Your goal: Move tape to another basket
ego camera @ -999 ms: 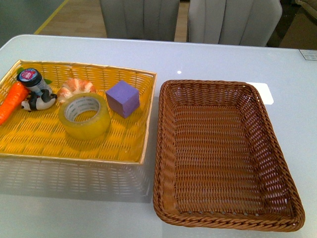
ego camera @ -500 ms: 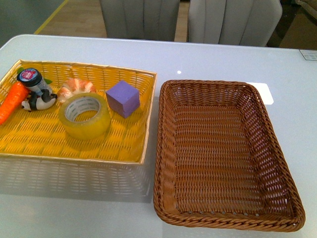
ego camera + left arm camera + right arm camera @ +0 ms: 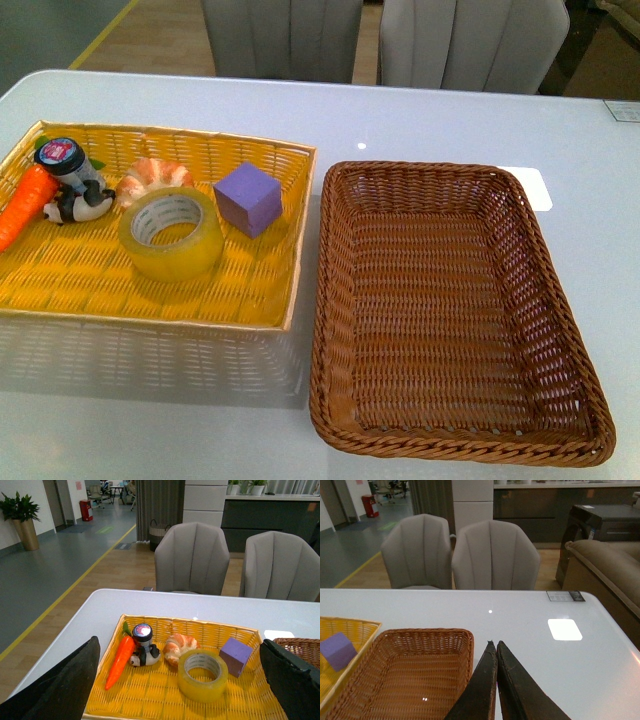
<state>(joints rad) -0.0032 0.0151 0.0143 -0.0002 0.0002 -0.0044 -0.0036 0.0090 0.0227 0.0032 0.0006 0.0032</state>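
The yellow translucent tape [image 3: 171, 234] lies flat in the yellow woven tray [image 3: 60, 300], left of the dark brown wicker basket [image 3: 331, 300], which holds nothing. Neither arm shows in the front view. In the left wrist view the tape [image 3: 202, 674] lies ahead between my left gripper's [image 3: 185, 690] wide-open black fingers [image 3: 65, 685], well beyond their tips. My right gripper [image 3: 494, 645] is shut and empty, its tips over the table beside the brown basket's [image 3: 395, 675] edge.
In the yellow tray [image 3: 150, 705] with the tape are an orange carrot toy [image 3: 25, 203], a small panda figure [image 3: 72, 205] with a black jar, a croissant toy [image 3: 150, 177] and a purple cube [image 3: 248, 198]. Two grey chairs [image 3: 380, 40] stand behind the white table [image 3: 430, 120].
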